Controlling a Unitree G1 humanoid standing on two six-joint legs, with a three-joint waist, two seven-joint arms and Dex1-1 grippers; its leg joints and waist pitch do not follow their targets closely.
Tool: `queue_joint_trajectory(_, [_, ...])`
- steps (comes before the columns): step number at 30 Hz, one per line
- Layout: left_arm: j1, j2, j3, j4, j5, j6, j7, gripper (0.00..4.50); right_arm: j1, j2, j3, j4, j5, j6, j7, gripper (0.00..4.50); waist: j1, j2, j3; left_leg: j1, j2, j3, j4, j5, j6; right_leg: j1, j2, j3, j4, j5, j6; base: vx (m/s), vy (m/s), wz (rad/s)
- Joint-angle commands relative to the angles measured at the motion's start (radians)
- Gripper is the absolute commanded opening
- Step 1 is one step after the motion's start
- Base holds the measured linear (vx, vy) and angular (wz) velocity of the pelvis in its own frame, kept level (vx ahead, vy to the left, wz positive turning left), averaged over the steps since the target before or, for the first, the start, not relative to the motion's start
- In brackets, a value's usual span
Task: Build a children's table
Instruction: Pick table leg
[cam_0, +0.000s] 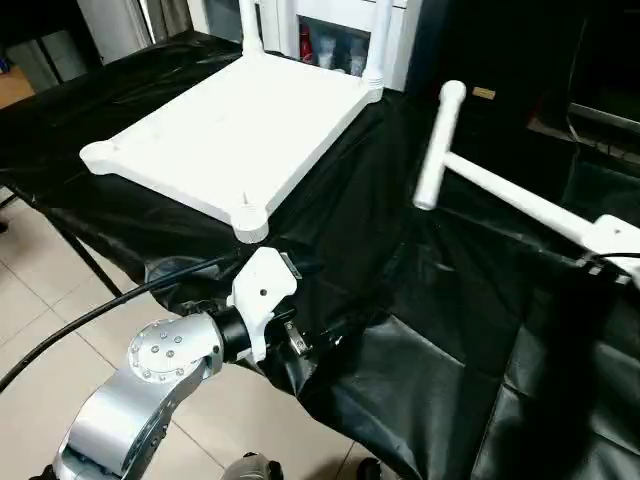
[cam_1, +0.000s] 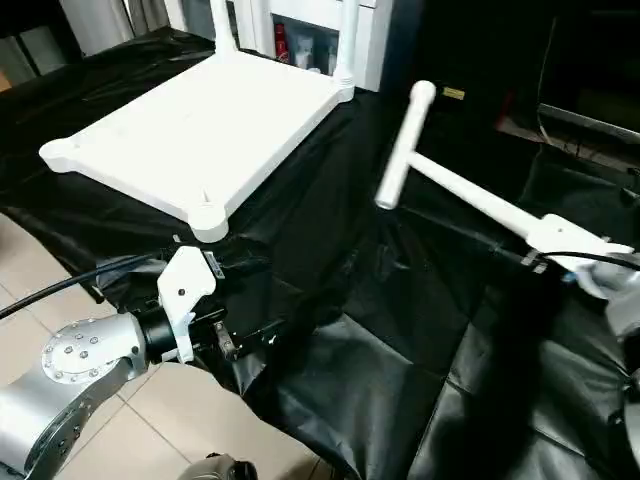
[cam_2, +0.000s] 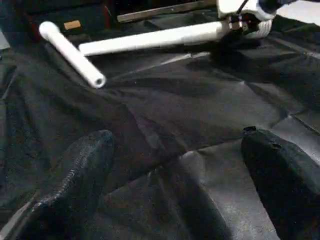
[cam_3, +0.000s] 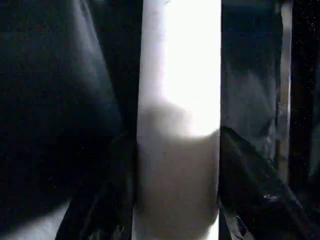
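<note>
Right pincer is clenched on a white leg, carrying it above the black-draped counter, long axis running up and toward the robot's left, with another leg crosswise at its far end. Tabletop lies upside down further left, two legs already standing in its far sockets. Its near corner socket sits just beyond the left pincer, which hangs released and is the nearer arm.

The tabletop is plain white, and so are its two upright legs and the loose legs further right. A glossy black sheet covers the bench. The left forearm is silver with a white wrist bracket. The floor is pale beige tile. Red and blue items sit behind the cabinet glass.
</note>
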Motion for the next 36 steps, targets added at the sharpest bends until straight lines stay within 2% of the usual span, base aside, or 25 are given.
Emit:
queue_joint_trajectory(1, [-0.005, 0.002, 0.009, 0.012, 0.015, -0.013, 0.008, 4.5, 0.005, 0.003, -0.043, -0.06, 0.043, 0.007, 0.01, 1.88, 0.007, -0.028, -0.088, 0.005, 0.088, -0.036, -0.062, -0.137, 0.125, 0.06, -0.104, 0.07, -0.085, -0.327, -0.21, 0.0, 0.0, 0.0])
queue_joint_trajectory(5, [-0.003, 0.004, 0.009, 0.009, 0.014, -0.011, 0.009, 4.5, 0.027, -0.008, -0.048, -0.099, 0.048, 0.024, 0.004, 1.88, 0.011, -0.026, -0.089, 0.006, 0.087, -0.035, -0.063, -0.126, 0.124, 0.06, -0.102, 0.071, -0.085, -0.318, -0.211, 0.0, 0.0, 0.0])
queue_joint_trajectory(8, [0.002, 0.007, 0.011, 0.004, 0.013, -0.011, 0.01, 4.5, 0.067, -0.02, -0.079, -0.164, 0.071, 0.054, 0.006, 1.88, 0.019, -0.024, -0.091, 0.01, 0.089, -0.035, -0.063, -0.122, 0.123, 0.059, -0.103, 0.072, -0.085, -0.311, -0.21, 0.0, 0.0, 0.0])
queue_joint_trajectory(11, [0.008, 0.01, 0.012, 0.0, 0.012, -0.013, 0.012, 4.5, 0.097, -0.024, -0.122, -0.223, 0.107, 0.087, 0.001, 1.88, 0.026, -0.026, -0.09, 0.007, 0.089, -0.035, -0.064, -0.113, 0.128, 0.061, -0.104, 0.073, -0.086, -0.304, -0.205, 0.0, 0.0, 0.0])
queue_joint_trajectory(12, [0.012, 0.01, 0.014, -0.002, 0.012, -0.013, 0.014, 4.5, 0.109, -0.017, -0.159, -0.257, 0.138, 0.11, -0.01, 1.88, 0.029, -0.027, -0.092, 0.009, 0.09, -0.037, -0.065, -0.111, 0.127, 0.062, -0.105, 0.072, -0.083, -0.312, -0.195, 0.0, 0.0, 0.0])
queue_joint_trajectory(13, [0.018, 0.004, 0.021, -0.002, 0.016, -0.017, 0.027, 4.5, 0.128, 0.006, -0.234, -0.323, 0.197, 0.156, -0.04, 1.88, 0.026, -0.03, -0.091, 0.007, 0.09, -0.037, -0.066, -0.11, 0.127, 0.062, -0.104, 0.072, -0.084, -0.312, -0.192, 0.0, 0.0, 0.0])
queue_joint_trajectory(15, [0.025, -0.008, 0.032, 0.001, 0.026, -0.029, 0.05, 4.5, 0.15, 0.044, -0.317, -0.402, 0.257, 0.209, -0.081, 1.88, 0.026, -0.031, -0.09, 0.007, 0.091, -0.038, -0.068, -0.105, 0.126, 0.061, -0.102, 0.073, -0.085, -0.316, -0.168, 0.0, 0.0, 0.0])
queue_joint_trajectory(16, [0.029, -0.028, 0.045, 0.009, 0.038, -0.043, 0.085, 4.5, 0.172, 0.089, -0.381, -0.474, 0.301, 0.261, -0.118, 1.88, 0.027, -0.032, -0.092, 0.008, 0.09, -0.038, -0.068, -0.101, 0.123, 0.061, -0.104, 0.072, -0.083, -0.317, -0.167, 0.0, 0.0, 0.0])
queue_joint_trajectory(17, [0.031, -0.042, 0.054, 0.015, 0.047, -0.052, 0.108, 4.5, 0.188, 0.118, -0.421, -0.525, 0.329, 0.298, -0.141, 1.88, 0.025, -0.029, -0.09, 0.006, 0.09, -0.038, -0.069, -0.1, 0.122, 0.061, -0.104, 0.073, -0.084, -0.316, -0.16, 0.0, 0.0, 0.0])
queue_joint_trajectory(18, [0.032, -0.081, 0.081, 0.029, 0.055, -0.063, 0.166, 4.5, 0.223, 0.185, -0.483, -0.627, 0.386, 0.343, -0.18, 1.88, 0.023, -0.027, -0.091, 0.007, 0.091, -0.04, -0.071, -0.106, 0.112, 0.059, -0.102, 0.071, -0.087, -0.327, -0.15, 0.0, 0.0, 0.0])
queue_joint_trajectory(19, [0.032, -0.091, 0.087, 0.032, 0.055, -0.064, 0.178, 4.5, 0.231, 0.199, -0.493, -0.648, 0.398, 0.349, -0.186, 1.88, 0.023, -0.027, -0.09, 0.009, 0.092, -0.037, -0.072, -0.111, 0.108, 0.057, -0.104, 0.074, -0.092, -0.325, -0.142, 0.0, 0.0, 0.0])
queue_joint_trajectory(22, [0.033, -0.144, 0.128, 0.048, 0.075, -0.081, 0.267, 4.5, 0.311, 0.32, -0.543, -0.826, 0.463, 0.349, -0.264, 1.88, 0.024, -0.027, -0.091, 0.014, 0.09, -0.038, -0.076, -0.136, 0.092, 0.051, -0.103, 0.071, -0.097, -0.357, -0.128, 0.0, 0.0, 0.0])
queue_joint_trajectory(23, [0.029, -0.168, 0.145, 0.057, 0.097, -0.081, 0.324, 4.5, 0.361, 0.394, -0.567, -0.895, 0.498, 0.34, -0.322, 1.88, 0.025, -0.027, -0.09, 0.017, 0.091, -0.037, -0.077, -0.144, 0.085, 0.047, -0.103, 0.072, -0.099, -0.37, -0.12, 0.0, 0.0, 0.0])
queue_joint_trajectory(25, [0.027, -0.171, 0.148, 0.06, 0.108, -0.089, 0.341, 4.5, 0.38, 0.423, -0.575, -0.922, 0.513, 0.343, -0.341, 1.88, 0.023, -0.026, -0.091, 0.016, 0.09, -0.043, -0.083, -0.168, 0.066, 0.049, -0.104, 0.066, -0.102, -0.419, -0.098, 0.0, 0.0, 0.0])
queue_joint_trajectory(26, [0.027, -0.171, 0.148, 0.06, 0.112, -0.094, 0.344, 4.5, 0.386, 0.432, -0.577, -0.933, 0.517, 0.347, -0.346, 1.88, 0.024, -0.025, -0.09, 0.021, 0.09, -0.042, -0.084, -0.178, 0.059, 0.043, -0.103, 0.069, -0.106, -0.427, -0.086, 0.0, 0.0, 0.0])
queue_joint_trajectory(27, [0.026, -0.178, 0.157, 0.059, 0.112, -0.092, 0.356, 4.5, 0.441, 0.497, -0.565, -1.008, 0.536, 0.339, -0.375, 1.88, 0.027, -0.024, -0.087, 0.018, 0.082, -0.035, -0.083, -0.191, 0.061, 0.044, -0.114, 0.078, -0.109, -0.448, -0.085, 0.0, 0.0, 0.0])
queue_joint_trajectory(28, [0.026, -0.178, 0.157, 0.059, 0.112, -0.092, 0.356, 4.5, 0.441, 0.497, -0.565, -1.008, 0.536, 0.339, -0.375, 1.88, 0.033, -0.027, -0.086, 0.017, 0.077, -0.03, -0.08, -0.19, 0.068, 0.046, -0.129, 0.088, -0.111, -0.463, -0.085, 0.0, 0.0, 0.0])
queue_joint_trajectory(29, [0.031, -0.181, 0.161, 0.056, 0.116, -0.09, 0.358, 4.5, 0.472, 0.548, -0.56, -1.076, 0.543, 0.375, -0.388, 1.88, 0.044, -0.027, -0.086, 0.007, 0.071, -0.032, -0.065, -0.164, 0.09, 0.061, -0.171, 0.11, -0.117, -0.496, -0.107, 0.0, 0.0, 0.0])
queue_joint_trajectory(30, [0.038, -0.184, 0.162, 0.053, 0.12, -0.092, 0.36, 4.5, 0.49, 0.583, -0.557, -1.125, 0.546, 0.398, -0.396, 1.88, 0.061, -0.036, -0.082, -0.014, 0.072, -0.045, -0.028, -0.12, 0.108, 0.081, -0.235, 0.15, -0.137, -0.558, -0.103, 0.0, 0.0, 0.0])
queue_joint_trajectory(31, [0.039, -0.185, 0.162, 0.053, 0.121, -0.092, 0.361, 4.5, 0.493, 0.587, -0.557, -1.132, 0.547, 0.399, -0.398, 1.88, 0.07, -0.037, -0.082, -0.025, 0.076, -0.058, 0.0, -0.105, 0.107, 0.09, -0.276, 0.171, -0.15, -0.603, -0.095, 0.0, 0.0, 0.0])
queue_joint_trajectory(32, [0.047, -0.188, 0.161, 0.049, 0.125, -0.091, 0.366, 4.5, 0.507, 0.613, -0.556, -1.169, 0.55, 0.412, -0.416, 1.88, 0.08, -0.03, -0.083, -0.045, 0.081, -0.084, 0.039, -0.084, 0.084, 0.098, -0.316, 0.192, -0.16, -0.653, -0.098, -0.003, 0.083, -0.18])
queue_joint_trajectory(33, [0.051, -0.187, 0.16, 0.046, 0.126, -0.09, 0.367, 4.5, 0.51, 0.623, -0.557, -1.176, 0.554, 0.416, -0.424, 1.88, 0.081, -0.033, -0.083, -0.062, 0.064, -0.103, 0.063, -0.077, 0.063, 0.102, -0.308, 0.19, -0.156, -0.654, -0.113, -0.002, 0.055, -0.12])
queue_joint_trajectory(34, [0.056, -0.184, 0.157, 0.04, 0.13, -0.087, 0.369, 4.5, 0.513, 0.64, -0.559, -1.184, 0.565, 0.419, -0.44, 1.88, 0.085, -0.028, -0.082, -0.053, 0.06, -0.107, 0.055, -0.063, 0.055, 0.092, -0.289, 0.176, -0.155, -0.65, -0.126, -0.018, 0.129, -0.15])
queue_joint_trajectory(35, [0.058, -0.183, 0.155, 0.037, 0.131, -0.086, 0.37, 4.5, 0.515, 0.647, -0.559, -1.189, 0.571, 0.421, -0.449, 1.88, 0.081, -0.03, -0.075, -0.005, 0.037, -0.081, 0.008, -0.09, 0.036, 0.052, -0.189, 0.176, -0.149, -0.667, -0.128, -0.04, 0.176, -0.12])
queue_joint_trajectory(36, [0.064, -0.181, 0.154, 0.026, 0.128, -0.081, 0.375, 4.5, 0.523, 0.658, -0.542, -1.202, 0.572, 0.429, -0.465, 1.88, 0.068, -0.024, -0.071, 0.049, 0.043, -0.041, -0.048, -0.174, 0.033, 0.011, -0.103, 0.152, -0.134, -0.639, -0.103, -0.04, 0.176, -0.12])
